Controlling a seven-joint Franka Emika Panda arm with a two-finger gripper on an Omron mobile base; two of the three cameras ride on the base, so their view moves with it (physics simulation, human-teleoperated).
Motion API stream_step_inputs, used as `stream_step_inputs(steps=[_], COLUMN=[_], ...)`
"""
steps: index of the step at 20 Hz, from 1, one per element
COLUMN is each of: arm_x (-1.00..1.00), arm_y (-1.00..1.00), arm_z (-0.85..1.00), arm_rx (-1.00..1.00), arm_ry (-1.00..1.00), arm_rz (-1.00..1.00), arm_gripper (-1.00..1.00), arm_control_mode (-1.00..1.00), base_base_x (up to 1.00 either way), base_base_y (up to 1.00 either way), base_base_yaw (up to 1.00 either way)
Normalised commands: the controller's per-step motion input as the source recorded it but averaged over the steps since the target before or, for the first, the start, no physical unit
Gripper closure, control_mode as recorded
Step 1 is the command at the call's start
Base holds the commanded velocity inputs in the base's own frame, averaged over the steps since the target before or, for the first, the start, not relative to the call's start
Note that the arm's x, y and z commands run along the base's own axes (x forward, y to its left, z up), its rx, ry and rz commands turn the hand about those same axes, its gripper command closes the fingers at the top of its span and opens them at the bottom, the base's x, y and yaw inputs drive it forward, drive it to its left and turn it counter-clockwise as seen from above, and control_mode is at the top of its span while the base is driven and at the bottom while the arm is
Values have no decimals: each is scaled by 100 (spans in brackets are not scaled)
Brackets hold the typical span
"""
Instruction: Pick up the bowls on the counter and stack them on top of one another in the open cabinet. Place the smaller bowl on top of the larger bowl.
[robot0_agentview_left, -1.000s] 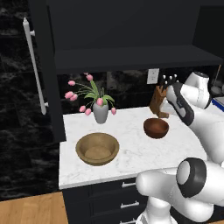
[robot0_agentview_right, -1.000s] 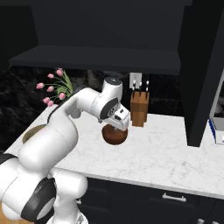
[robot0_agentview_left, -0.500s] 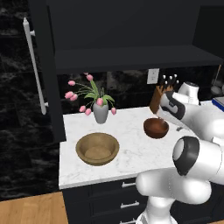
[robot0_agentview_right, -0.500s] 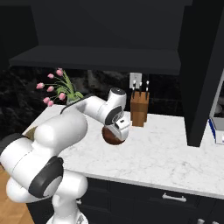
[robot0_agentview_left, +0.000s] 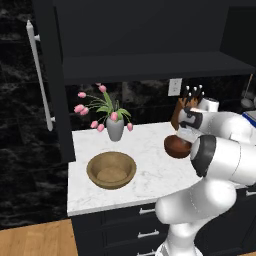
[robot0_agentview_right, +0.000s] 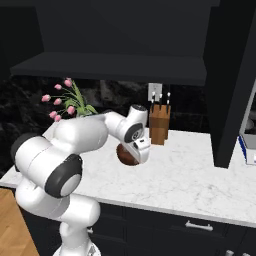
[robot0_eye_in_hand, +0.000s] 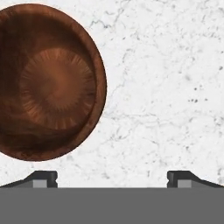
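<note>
From the left base view, the tan bowl (robot0_agentview_left: 111, 170) is seen on the white surface (robot0_agentview_left: 150, 170) before a vase (robot0_agentview_left: 114, 129); the brown bowl (robot0_agentview_left: 176, 145) sits farther right, by the arm. From the right base view, the hand (robot0_agentview_right: 141, 150) is seen just above that brown bowl (robot0_agentview_right: 126, 155), near a knife block (robot0_agentview_right: 159, 124). In the hand view, the fingertips (robot0_eye_in_hand: 43, 177) are spread wide, holding nothing, and the brown bowl (robot0_eye_in_hand: 48, 83) lies off to one side; a descent from here could clip its rim and knock it away.

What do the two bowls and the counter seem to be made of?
The smaller bowl looks like glossy dark reddish-brown wood: radial grain shows inside. The larger bowl looks like matte light tan wood with a thick rim. The counter looks like white marble, judging by its grey veins; it could be imitation.
</note>
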Motion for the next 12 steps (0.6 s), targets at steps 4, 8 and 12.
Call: stream_step_inputs(steps=[4, 8, 12], arm_x=[12, 35, 28], arm_y=[-3, 0, 0], arm_z=[-38, -22, -11], arm_rx=[0, 0, 0], arm_ry=[0, 0, 0], arm_rz=[-2, 0, 0], arm_gripper=[-100, -100, -100], arm_control_mode=[-100, -100, -100], base_base_x=[0, 0, 0], base_base_y=[0, 0, 0], base_base_yaw=[0, 0, 0])
